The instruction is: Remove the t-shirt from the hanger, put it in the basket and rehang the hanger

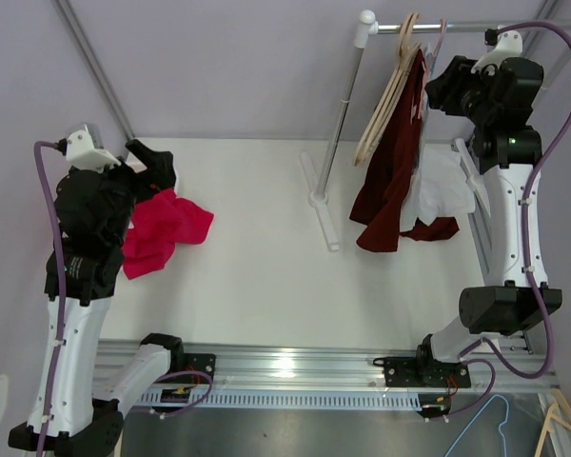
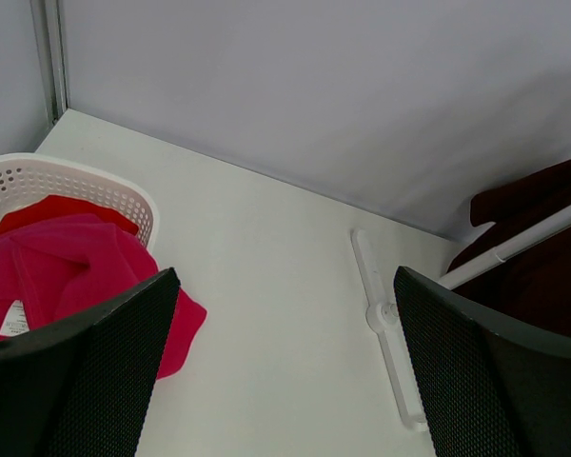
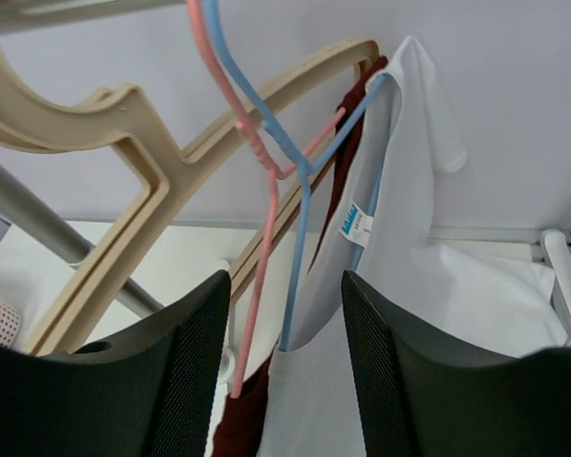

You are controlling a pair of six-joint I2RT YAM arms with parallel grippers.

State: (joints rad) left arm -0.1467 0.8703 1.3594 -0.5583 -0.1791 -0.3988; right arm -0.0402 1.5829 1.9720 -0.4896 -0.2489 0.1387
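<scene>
My right pincer [image 3: 285, 286] is black, its pads patterned with a fine mesh, and my left pincer [image 2: 284, 290] is the same. By the far right corner of the plain white table [image 1: 266, 257] hang a dark red unpatterned t-shirt [image 1: 392, 176] and a plain white t-shirt [image 3: 409, 219], whose small white neck label [image 3: 356, 225] carries blue print. There is a thin pink wire hanger [image 3: 261, 257], a thin blue wire hanger [image 3: 296, 257] and pale beige flat wooden hangers [image 3: 186, 162]. At the left edge, a magenta crumpled cloth [image 1: 162, 233] lies in a white perforated plastic basket [image 2: 67, 176].

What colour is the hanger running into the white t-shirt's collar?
The hanger is blue, entering the white t-shirt at the neck; clearest in the right wrist view.
</scene>
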